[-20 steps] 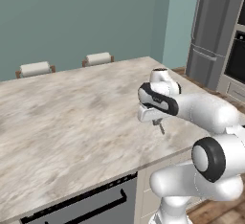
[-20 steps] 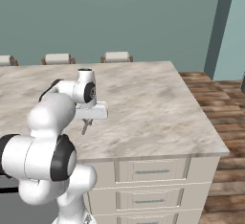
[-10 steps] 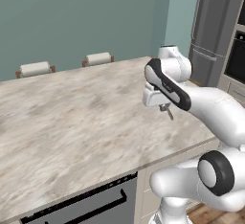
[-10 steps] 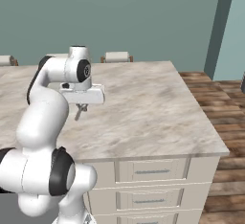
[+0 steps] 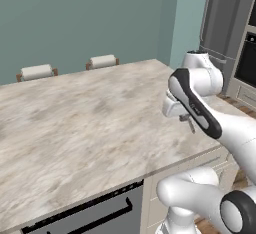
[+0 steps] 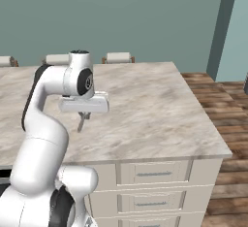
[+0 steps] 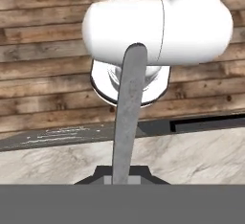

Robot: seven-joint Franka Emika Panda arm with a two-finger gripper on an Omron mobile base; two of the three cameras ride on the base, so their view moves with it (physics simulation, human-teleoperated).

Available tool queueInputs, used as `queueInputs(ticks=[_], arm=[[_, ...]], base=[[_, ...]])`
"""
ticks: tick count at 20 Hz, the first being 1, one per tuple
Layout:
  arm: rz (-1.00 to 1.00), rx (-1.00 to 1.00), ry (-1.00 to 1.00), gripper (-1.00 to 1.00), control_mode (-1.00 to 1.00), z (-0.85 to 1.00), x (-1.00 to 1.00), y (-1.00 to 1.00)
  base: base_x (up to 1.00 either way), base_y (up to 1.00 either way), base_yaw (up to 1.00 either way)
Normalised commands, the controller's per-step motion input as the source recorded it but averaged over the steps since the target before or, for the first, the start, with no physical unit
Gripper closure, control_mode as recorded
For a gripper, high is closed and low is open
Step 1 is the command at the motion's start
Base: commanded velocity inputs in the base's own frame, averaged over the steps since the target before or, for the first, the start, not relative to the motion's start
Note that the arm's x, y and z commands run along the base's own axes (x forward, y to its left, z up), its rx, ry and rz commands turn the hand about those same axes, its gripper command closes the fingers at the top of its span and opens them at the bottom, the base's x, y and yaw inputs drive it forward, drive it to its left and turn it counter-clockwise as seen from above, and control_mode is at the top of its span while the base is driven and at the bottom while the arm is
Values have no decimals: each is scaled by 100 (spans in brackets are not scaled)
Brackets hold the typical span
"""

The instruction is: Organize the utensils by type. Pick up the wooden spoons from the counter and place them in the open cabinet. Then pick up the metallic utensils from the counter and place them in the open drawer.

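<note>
The gripper (image 7: 122, 177) is closed tight on a grey metal utensil (image 7: 129, 108). In the hand view the utensil's flat handle runs straight out from between the tips. Seen from the base, the utensil (image 6: 82, 122) hangs below the hand, clear of the counter (image 6: 145, 109), which lies just underneath. Gripped by one end, the slim piece can hang free and travel without dragging on the stone. Beyond its far end, the hand view looks past the counter edge to the wooden floor (image 7: 43, 36). Judging by the task, it is bound for the drawer; I cannot see which drawer is open.
</note>
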Motion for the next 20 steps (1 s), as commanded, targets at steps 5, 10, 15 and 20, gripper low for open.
queueInputs(ticks=[5, 10, 15, 20], arm=[[0, 0, -13, 100, -100, -3, -38, -4], [0, 0, -13, 100, -100, 0, -30, 0], [0, 0, -12, 100, -100, 0, -20, 0], [0, 0, -5, 100, 100, 0, -7, 0]], base=[[0, 0, 0], [0, 0, 0], [0, 0, 0], [-11, 0, 0]])
